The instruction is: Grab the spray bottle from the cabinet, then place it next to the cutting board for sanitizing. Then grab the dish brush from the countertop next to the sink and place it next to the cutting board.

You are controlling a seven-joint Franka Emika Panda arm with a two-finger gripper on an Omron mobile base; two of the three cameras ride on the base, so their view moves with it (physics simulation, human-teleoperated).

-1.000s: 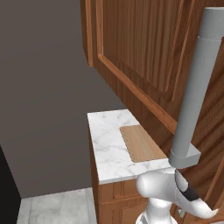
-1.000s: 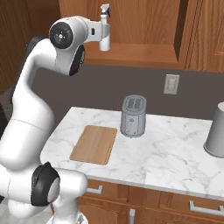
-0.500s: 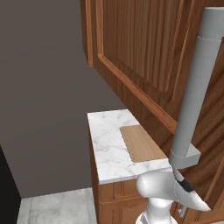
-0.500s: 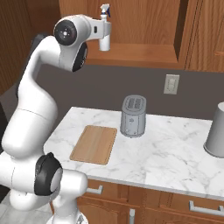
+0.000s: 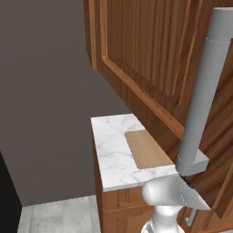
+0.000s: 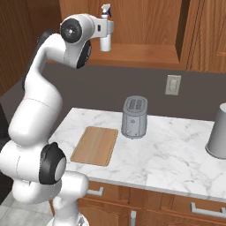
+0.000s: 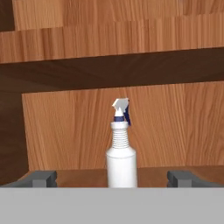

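Hand: you have it spread wide, holding nothing, fingertips low at either side of the hand view. Spray bottle: upright on the cabinet shelf, centre frame, between the fingertips. Cutting board: flat on the surface, lower left of right base view. Toaster: beside the board.

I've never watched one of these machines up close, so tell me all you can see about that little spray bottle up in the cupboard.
The spray bottle is small and whitish, plastic by its look, with a ribbed neck, a dark blue collar and a white trigger head. It stands upright on the wooden shelf of the open cabinet, above the countertop. In the hand view it sits centred between the open jaws of the gripper, with clear space on both sides. Nothing but the shelf touches it.
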